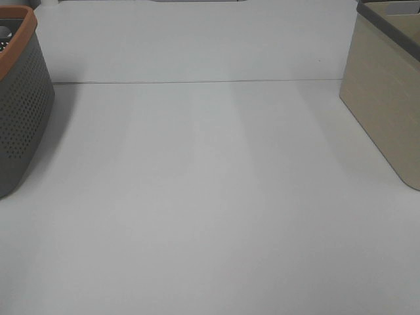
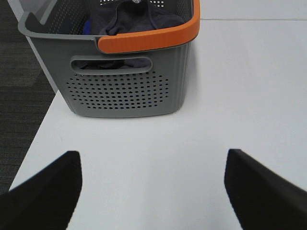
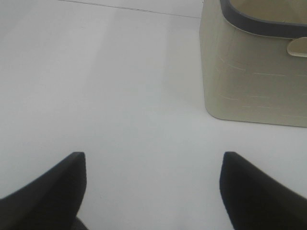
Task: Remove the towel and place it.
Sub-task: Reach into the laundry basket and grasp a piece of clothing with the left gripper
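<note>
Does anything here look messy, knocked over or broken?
Nothing stands out. The grey basket and the beige basket both stand upright on the table; the dark towel lies crumpled inside the grey one, with nothing spilled.

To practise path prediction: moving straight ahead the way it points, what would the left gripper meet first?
The left gripper would probably first meet the perforated wall of the grey basket, though depth is unclear.
</note>
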Available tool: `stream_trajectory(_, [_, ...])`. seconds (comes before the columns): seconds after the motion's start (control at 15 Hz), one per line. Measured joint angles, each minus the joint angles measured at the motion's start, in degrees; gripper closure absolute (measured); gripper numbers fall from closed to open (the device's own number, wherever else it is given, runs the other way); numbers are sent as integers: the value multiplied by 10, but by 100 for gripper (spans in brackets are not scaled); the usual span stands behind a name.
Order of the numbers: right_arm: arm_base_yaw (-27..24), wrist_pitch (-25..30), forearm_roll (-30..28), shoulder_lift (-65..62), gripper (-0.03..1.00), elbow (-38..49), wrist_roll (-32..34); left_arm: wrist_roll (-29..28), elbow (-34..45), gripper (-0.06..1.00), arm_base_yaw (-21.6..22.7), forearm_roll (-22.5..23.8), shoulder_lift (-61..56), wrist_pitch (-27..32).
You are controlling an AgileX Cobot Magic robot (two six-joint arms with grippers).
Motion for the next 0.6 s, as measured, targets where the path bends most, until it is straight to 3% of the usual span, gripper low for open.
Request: stream_trajectory(0.6, [0, 0, 0, 0, 21, 0, 0, -11, -7, 18, 0, 0, 0, 1])
